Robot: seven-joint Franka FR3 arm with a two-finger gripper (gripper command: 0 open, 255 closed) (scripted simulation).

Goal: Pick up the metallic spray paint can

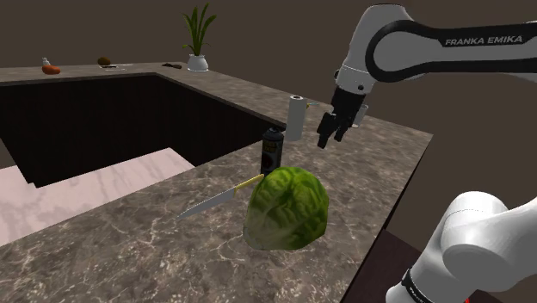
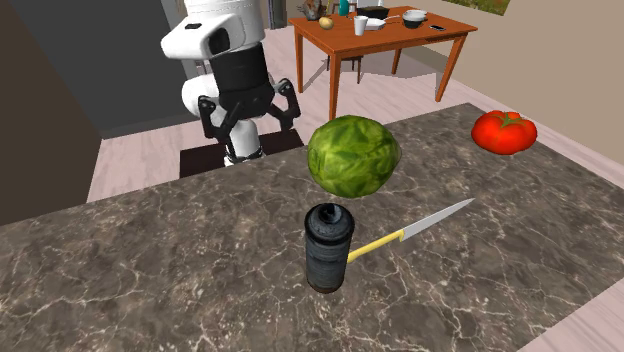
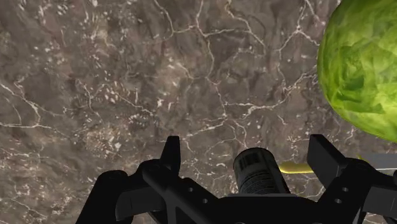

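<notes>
The spray paint can (image 1: pixel 273 148) is a dark, dull-metal cylinder with a black cap, standing upright on the brown marble counter (image 1: pixel 129 250). In the second exterior view the can (image 2: pixel 328 247) stands near the counter's front, next to a knife. My black gripper (image 1: pixel 334 129) hangs open above the counter, to the shoulder view's right of the can and apart from it. Seen from the front, the gripper (image 2: pixel 248 112) is behind the can with its fingers spread. From the wrist, the can (image 3: pixel 257 170) shows between the open gripper (image 3: pixel 248 156) fingers, farther off and untouched.
A large green lettuce (image 1: pixel 287 209) lies close beside the can, and a yellow-handled knife (image 1: pixel 219 196) rests beside the can. A white cylinder (image 1: pixel 296 118) stands well beyond the can. A red tomato (image 2: pixel 503 131) sits further along the counter. A potted plant (image 1: pixel 199 39) stands far back.
</notes>
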